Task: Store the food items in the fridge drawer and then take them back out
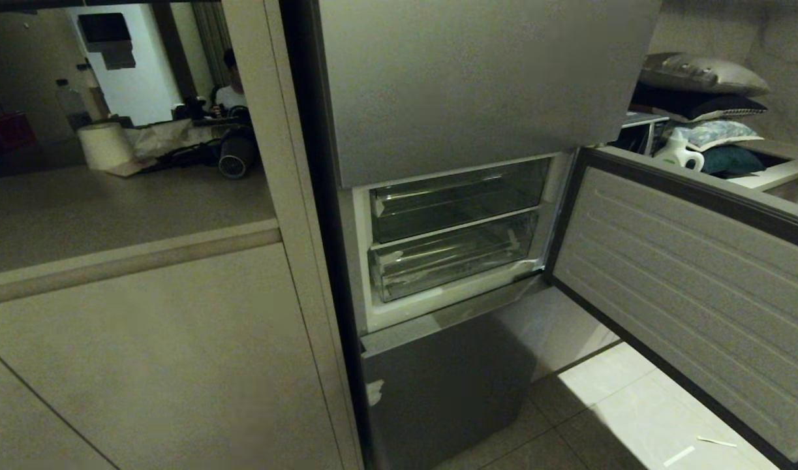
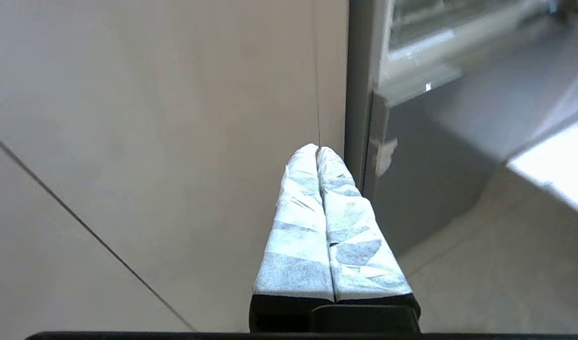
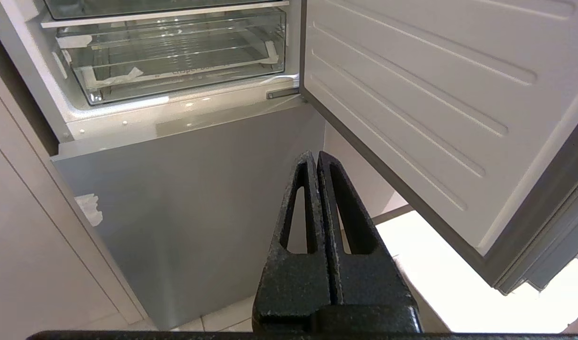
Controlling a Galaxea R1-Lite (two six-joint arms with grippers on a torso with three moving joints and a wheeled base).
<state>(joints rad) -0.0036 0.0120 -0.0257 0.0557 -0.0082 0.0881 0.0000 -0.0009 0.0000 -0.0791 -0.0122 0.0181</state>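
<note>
Nearest me, my left gripper [image 2: 318, 150] hangs with its taped fingers pressed together, empty, before the beige cabinet panel [image 2: 151, 118] beside the fridge. My right gripper [image 3: 315, 158], black fingers together and empty, points at the closed grey lower door [image 3: 189, 198]. Beyond, the middle door [image 1: 692, 281] stands open; the fridge drawer [image 1: 451, 261] sits pushed in at the compartment's bottom. I see no food items.

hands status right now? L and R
Left hand: closed, holding nothing.
Right hand: closed, holding nothing.
</note>
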